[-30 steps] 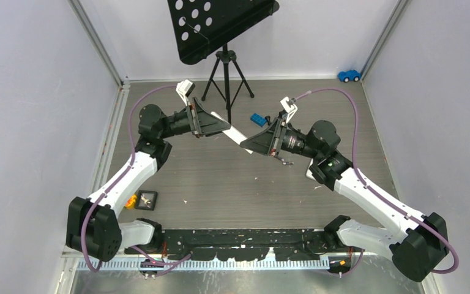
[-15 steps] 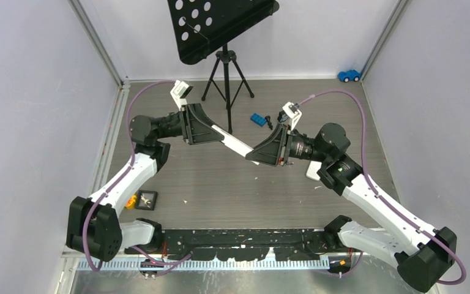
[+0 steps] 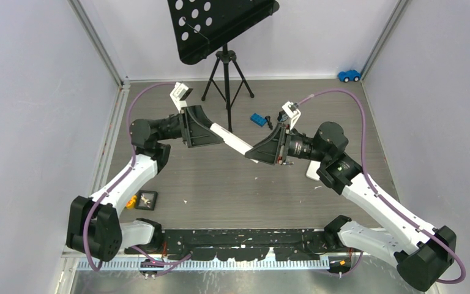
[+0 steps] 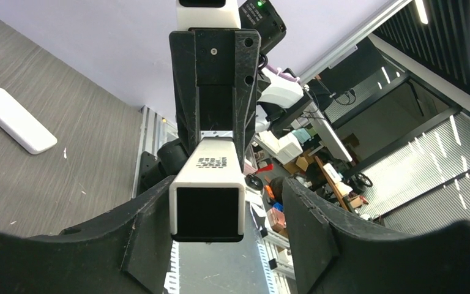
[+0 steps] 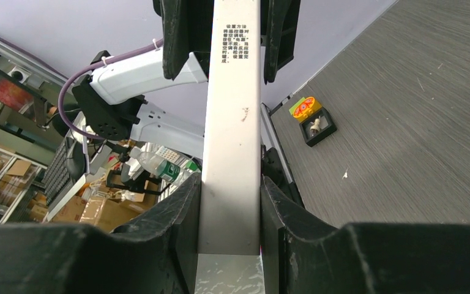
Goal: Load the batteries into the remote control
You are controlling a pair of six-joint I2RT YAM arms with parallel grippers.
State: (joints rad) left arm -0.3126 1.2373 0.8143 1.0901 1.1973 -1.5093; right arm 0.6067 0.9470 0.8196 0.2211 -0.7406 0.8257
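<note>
A long white remote control (image 3: 232, 139) hangs in the air above the table, between both arms. My right gripper (image 3: 251, 152) is shut on its lower end, and its pads press both sides of the remote (image 5: 229, 153) in the right wrist view (image 5: 231, 184). My left gripper (image 3: 221, 132) stands open around the other end (image 4: 211, 177). There the remote lies close to one finger (image 4: 153, 214) and a clear gap separates it from the other. No batteries show plainly. A small silvery piece lies in a black tray (image 5: 318, 125), too small to identify.
A flat white piece (image 4: 15, 119) lies on the table, partly under my right arm (image 3: 311, 171). A blue brick (image 3: 257, 119) and a music stand tripod (image 3: 226, 73) are at the back. The black tray (image 3: 146, 198) and an orange-yellow item sit at front left. A blue toy car (image 3: 348, 75) is in the far right corner.
My left gripper has drawn back to the left along the remote, and the right gripper has shifted slightly down and right. More of the remote shows between them.
</note>
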